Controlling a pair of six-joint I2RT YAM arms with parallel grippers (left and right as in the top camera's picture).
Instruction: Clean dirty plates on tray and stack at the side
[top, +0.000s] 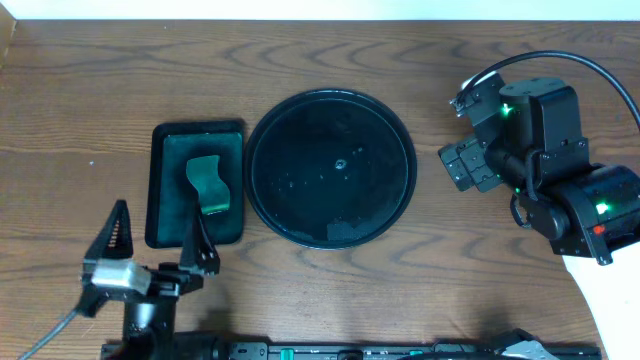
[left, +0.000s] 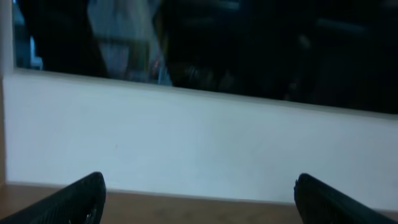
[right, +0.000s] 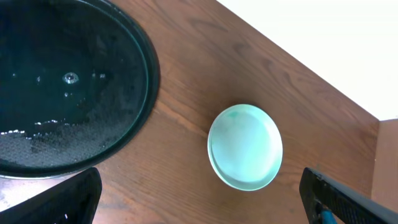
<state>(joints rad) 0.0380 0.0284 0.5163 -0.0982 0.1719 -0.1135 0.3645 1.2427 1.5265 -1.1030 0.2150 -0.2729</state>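
The black tray (top: 300, 140) holds 0 plates. 1 turquoise plate (right: 245, 147), free of green smears, sits on the table near its rim, and I cannot tell whether others are stacked beneath it. The left gripper (top: 160, 212) and right gripper (top: 462, 130) both stand wide open and empty, so the job looks finished or nearly so.

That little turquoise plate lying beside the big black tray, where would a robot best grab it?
The turquoise plate lies flat and shallow, so its raised rim is probably the only edge to pinch: come from above, one jaw inside, one outside, on the side away from the black tray.
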